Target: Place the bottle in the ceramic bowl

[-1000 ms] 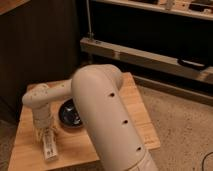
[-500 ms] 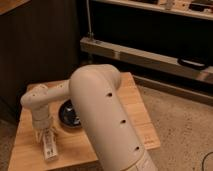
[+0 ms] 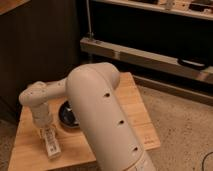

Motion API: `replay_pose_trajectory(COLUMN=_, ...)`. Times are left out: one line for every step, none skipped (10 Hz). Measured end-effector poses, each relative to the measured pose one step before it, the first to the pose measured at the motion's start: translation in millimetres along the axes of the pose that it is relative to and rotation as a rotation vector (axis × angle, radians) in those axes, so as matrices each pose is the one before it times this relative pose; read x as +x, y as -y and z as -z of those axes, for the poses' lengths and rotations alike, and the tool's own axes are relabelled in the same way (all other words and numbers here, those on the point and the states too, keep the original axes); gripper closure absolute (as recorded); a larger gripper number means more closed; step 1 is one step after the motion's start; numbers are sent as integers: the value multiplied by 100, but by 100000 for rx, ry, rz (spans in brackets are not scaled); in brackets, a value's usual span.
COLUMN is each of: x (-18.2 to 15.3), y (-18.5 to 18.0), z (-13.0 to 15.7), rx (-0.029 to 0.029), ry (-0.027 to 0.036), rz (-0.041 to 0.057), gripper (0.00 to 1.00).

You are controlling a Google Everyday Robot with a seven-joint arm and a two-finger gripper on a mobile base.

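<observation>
The small white bottle [image 3: 52, 144] lies on the wooden table [image 3: 135, 112] near its front left edge, its length running towards the camera. My gripper [image 3: 46, 133] hangs straight down from the white wrist, right over the bottle's far end and touching or nearly touching it. Just right of the gripper sits the dark glossy ceramic bowl [image 3: 67, 115]. My thick white arm covers the bowl's right half. Nothing shows inside the visible part of the bowl.
My large white forearm [image 3: 102, 125] crosses the table's middle and fills the foreground. Behind the table stands a dark shelf unit with a metal rail [image 3: 145, 56]. Speckled floor [image 3: 180, 125] lies to the right, and a dark wall panel stands at the left.
</observation>
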Motion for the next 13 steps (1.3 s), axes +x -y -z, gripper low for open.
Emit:
replay_pose_trajectory(x=-21, y=373, z=409, rx=535, ry=332, rz=-979, gripper=99)
replay_pose_trajectory(x=-30, y=237, z=323, rx=101, ry=446, rz=-429, gripper=100)
replay_pose_trajectory(x=-104, y=621, z=1324, rx=-606, ry=1897, rz=-1089, gripper=100)
replay_pose_trajectory(x=-114, y=355, z=1593, rx=-667, ry=2419, rz=-303, gripper=100)
replay_pose_trajectory(x=-153, y=244, z=1586, rx=-310, ry=2791, rz=-227, gripper=100)
replay_pose_trajectory(x=-498, y=797, z=1910, rx=-282, ry=3780, rz=-879, gripper=100)
replay_pose_trajectory(x=-1065, y=1420, z=2025, rx=-706, ry=4994, rz=-878, gripper=100)
replay_pose_trajectory(x=-943, y=1048, z=1274, rx=-638, ry=3728, rz=-451, gripper=100)
replay_pose_trajectory(x=-1320, y=1776, z=1360, rx=-93, ry=5316, rz=-722, gripper=100)
replay_pose_trajectory(x=-1157, y=1530, z=786, rx=184, ry=5378, rz=27, gripper=100)
replay_pose_trajectory(x=-1093, y=1357, z=636, rx=-714, ry=5734, rz=514, gripper=100)
replay_pose_trajectory(x=-968, y=1476, z=593, rx=-605, ry=4834, rz=571, gripper=100)
replay_pose_trajectory(x=-925, y=1594, z=495, rx=-1117, ry=3424, rz=470, gripper=100)
